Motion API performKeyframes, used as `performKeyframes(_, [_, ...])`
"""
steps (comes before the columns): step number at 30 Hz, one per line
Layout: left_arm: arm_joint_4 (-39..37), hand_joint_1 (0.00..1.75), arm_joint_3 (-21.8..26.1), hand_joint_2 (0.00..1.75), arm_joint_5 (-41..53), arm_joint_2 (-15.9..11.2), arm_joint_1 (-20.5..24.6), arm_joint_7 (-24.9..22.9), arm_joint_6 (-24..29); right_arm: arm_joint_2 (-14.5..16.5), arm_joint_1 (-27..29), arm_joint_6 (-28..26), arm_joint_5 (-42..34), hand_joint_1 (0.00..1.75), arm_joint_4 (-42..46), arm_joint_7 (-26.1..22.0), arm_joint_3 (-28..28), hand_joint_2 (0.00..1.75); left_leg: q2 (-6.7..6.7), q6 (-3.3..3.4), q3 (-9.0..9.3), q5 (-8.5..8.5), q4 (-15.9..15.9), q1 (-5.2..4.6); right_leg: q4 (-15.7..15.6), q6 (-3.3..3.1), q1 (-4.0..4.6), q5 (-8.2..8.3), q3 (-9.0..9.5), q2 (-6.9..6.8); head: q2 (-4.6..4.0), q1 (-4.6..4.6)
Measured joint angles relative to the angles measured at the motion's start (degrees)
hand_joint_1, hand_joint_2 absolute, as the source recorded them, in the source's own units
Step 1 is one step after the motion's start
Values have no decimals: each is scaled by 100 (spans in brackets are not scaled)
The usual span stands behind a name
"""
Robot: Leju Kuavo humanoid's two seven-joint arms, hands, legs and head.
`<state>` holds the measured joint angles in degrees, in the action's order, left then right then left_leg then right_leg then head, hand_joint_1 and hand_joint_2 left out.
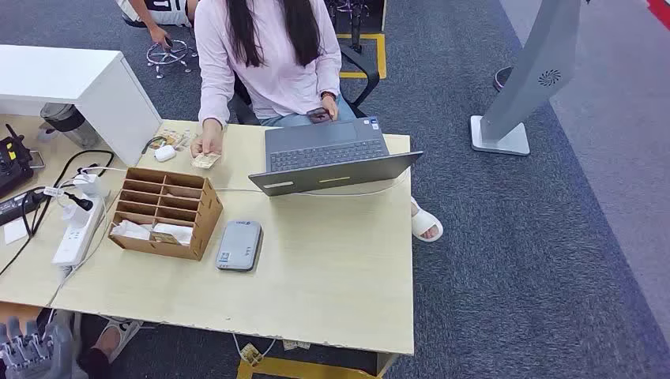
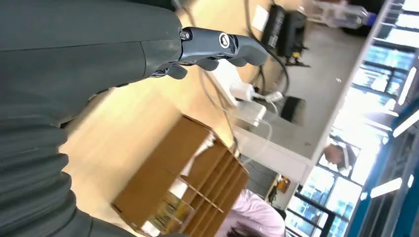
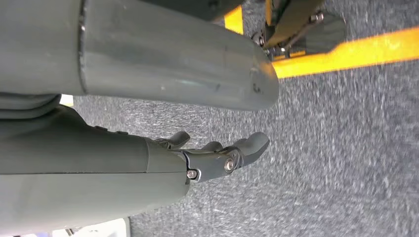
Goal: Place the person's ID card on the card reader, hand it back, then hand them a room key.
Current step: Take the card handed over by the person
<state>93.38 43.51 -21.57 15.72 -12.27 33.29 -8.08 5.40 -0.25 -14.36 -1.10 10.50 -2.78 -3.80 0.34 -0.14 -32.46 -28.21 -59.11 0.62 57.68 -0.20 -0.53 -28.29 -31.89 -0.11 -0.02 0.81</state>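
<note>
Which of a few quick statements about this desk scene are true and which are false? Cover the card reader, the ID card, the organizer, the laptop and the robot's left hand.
1. The grey card reader has a card lying on it. False: its top is bare.
2. The person's hand holds the ID card at the far edge of the table. True.
3. The cardboard organizer stands to the right of the card reader. False: it stands to the reader's left.
4. The laptop is open in front of the person. True.
5. The left hand grips the ID card. False: it holds nothing, low by the table's near corner.
</note>
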Motion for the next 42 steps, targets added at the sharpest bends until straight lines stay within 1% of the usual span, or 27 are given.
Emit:
performKeyframes(2, [14, 0, -19, 175, 158, -54, 81, -15, 89, 0, -6, 19, 22, 0, -2, 10, -23, 0, 0, -2, 0, 2, 0, 0, 0, -2, 0, 2, -1, 0, 0, -1])
performKeyframes(5, [26, 0, -113, 175, 630, -224, 305, -68, 365, 0, -20, 63, 86, 0, -9, 32, -72, 0, 0, -6, 1, 7, 0, 1, 0, -4, 0, 5, -2, 2, 0, -1])
performKeyframes(12, [-123, 0, -490, 175, 1696, -599, 870, -308, 965, 0, -53, 152, 204, 0, -16, 83, -191, 0, 0, -3, 0, 11, 0, 1, 0, -3, 0, 7, -2, 2, 0, -1])
performKeyframes(26, [-904, 0, -1283, 175, 3835, -1276, 1974, -938, 1863, 0, -84, 288, 436, 0, -22, 202, -379, 0, 1, -4, -2, 14, -1, 1, 1, -3, 0, 9, -7, 5, 0, -1])
performKeyframes(34, [-1440, 0, -1864, 175, 5215, -1696, 2656, -1392, 2421, 0, -110, 362, 585, 0, -23, 280, -501, 0, 4, -4, -2, 19, -2, 1, 3, -7, 0, 13, -7, 6, 0, -1])
performKeyframes(42, [-1828, 0, -2382, 175, 6507, -2077, 3180, -1823, 2949, 0, -123, 437, 724, 0, -29, 358, -588, 0, 6, -4, -5, 20, -3, 1, 5, -9, 0, 15, -12, 10, 0, -1])
